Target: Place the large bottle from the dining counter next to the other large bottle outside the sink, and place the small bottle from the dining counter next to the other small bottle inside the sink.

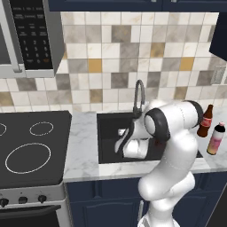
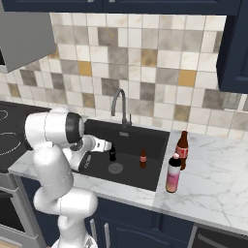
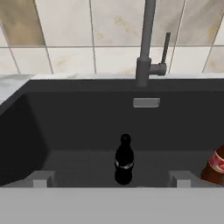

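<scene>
Both large bottles sit together on the worktop, right of frame. In the sink, centre, both small bottles stand: dark one between the spread, empty hand. You're at release; next, retract back, away from the bottle.

In the hand view the reddish small bottle is cut off by the right edge and the faucet by the top edge. In the left base view the arm hides much of the sink interior. Bottle label text is too small to read.
</scene>
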